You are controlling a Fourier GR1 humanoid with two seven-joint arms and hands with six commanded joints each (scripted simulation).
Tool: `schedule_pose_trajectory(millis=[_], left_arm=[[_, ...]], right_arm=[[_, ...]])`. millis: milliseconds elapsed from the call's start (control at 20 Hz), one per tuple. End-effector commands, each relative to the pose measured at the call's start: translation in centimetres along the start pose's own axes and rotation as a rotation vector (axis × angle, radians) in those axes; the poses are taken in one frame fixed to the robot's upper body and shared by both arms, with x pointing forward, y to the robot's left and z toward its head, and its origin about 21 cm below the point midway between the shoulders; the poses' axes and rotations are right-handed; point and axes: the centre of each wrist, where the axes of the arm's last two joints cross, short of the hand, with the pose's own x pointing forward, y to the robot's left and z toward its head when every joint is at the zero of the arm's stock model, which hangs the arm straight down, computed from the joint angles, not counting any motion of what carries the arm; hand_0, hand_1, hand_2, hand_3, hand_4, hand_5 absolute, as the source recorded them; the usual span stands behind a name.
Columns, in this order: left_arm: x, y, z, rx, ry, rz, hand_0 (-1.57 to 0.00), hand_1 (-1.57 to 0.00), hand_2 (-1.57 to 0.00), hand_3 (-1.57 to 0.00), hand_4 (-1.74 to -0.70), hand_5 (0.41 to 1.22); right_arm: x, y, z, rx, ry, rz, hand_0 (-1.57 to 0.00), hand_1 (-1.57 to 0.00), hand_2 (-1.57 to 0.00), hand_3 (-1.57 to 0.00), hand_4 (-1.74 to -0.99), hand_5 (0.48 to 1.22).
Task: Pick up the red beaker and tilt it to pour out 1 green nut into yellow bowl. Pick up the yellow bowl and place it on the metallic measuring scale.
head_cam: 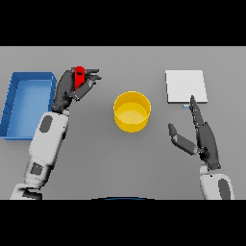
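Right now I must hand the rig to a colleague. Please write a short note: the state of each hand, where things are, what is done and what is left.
Left hand: shut on the red beaker, held to the left of the yellow bowl.
Right hand: open, holding nothing, fingers pointing toward the scale.
Bowl: on the table between the hands, no nut visible inside.
Blue bin: far left.
Done: beaker grasped.
Left: pour one green nut into the bowl, then set the bowl on the scale.

The red beaker (79, 77) is held in the left hand, seemingly tilted. The round yellow bowl (132, 111) stands upright mid-scene, apart from it. The flat pale measuring scale (185, 86) lies far right.
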Motion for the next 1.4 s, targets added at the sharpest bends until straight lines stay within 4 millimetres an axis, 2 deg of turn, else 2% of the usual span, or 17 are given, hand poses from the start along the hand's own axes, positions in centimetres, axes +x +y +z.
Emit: schedule_pose_trajectory(millis=[0,100,200,400,700,900,950,1100,1300,1350], left_arm=[[0.1,0.1,0.0,-0.008,0.002,-0.019,-1.56,-1.56,-1.56,-1.55,-1.72,1.138],[0.2,0.2,-0.1,-0.036,0.001,-0.082,-1.56,-1.56,-1.56,-1.56,-1.73,1.138],[1.2,0.1,-0.6,-0.078,-0.001,-0.19,-1.56,-1.56,-1.56,-1.56,-1.73,1.129],[3.6,0.0,-1.5,-0.184,-0.01,-0.467,-1.57,-1.57,-1.57,-1.57,-1.74,1.125],[6.8,-2.2,-3.0,-0.333,-0.026,-0.863,-1.57,-1.57,-1.57,-1.57,-1.74,1.162],[7.7,-4.7,-3.5,-0.44,-0.044,-1.145,-1.57,-1.57,-1.57,-1.57,-1.74,1.197],[8.0,-4.8,-3.8,-0.467,-0.03,-1.216,-1.57,-1.57,-1.57,-1.57,-1.69,1.202],[8.6,-5.3,-4.5,-0.563,-0.062,-1.387,-1.57,-1.57,-1.57,-1.38,-1.71,1.211],[9.5,-7.1,-4.9,-0.663,-0.105,-1.581,-1.57,-1.57,-1.57,-1.29,-1.72,1.217],[9.8,-7.5,-5.1,-0.693,-0.12,-1.621,-1.57,-1.57,-1.57,-1.35,-1.72,1.218]], right_arm=[[0.2,0.0,0.0,0.002,-0.004,-0.003,0.0,0.0,0.0,0.0,-1.219,0.661],[0.3,0.3,0.0,0.001,0.0,0.002,0.0,0.0,0.0,0.0,-1.213,0.662],[0.5,-0.1,-0.2,-0.003,0.012,0.004,0.0,0.0,0.0,0.0,-1.202,0.662],[0.5,0.2,0.1,0.006,0.029,0.01,0.0,0.0,0.0,0.0,-1.186,0.66],[0.4,0.4,0.0,0.014,0.04,-0.01,0.0,0.0,0.0,0.0,-1.181,0.669],[0.7,0.4,0.0,0.01,0.035,-0.017,0.0,0.0,0.0,0.0,-1.187,0.676],[0.6,0.7,0.1,0.011,0.047,-0.021,0.0,0.0,0.0,0.0,-1.191,0.675],[0.4,0.4,0.1,0.001,0.063,-0.047,0.0,0.0,0.0,0.0,-1.195,0.671],[0.3,1.1,0.2,-0.006,0.083,-0.09,0.0,0.0,0.0,0.0,-1.206,0.639],[0.3,0.9,0.1,-0.005,0.083,-0.091,0.0,0.0,0.0,0.0,-1.212,0.631]])
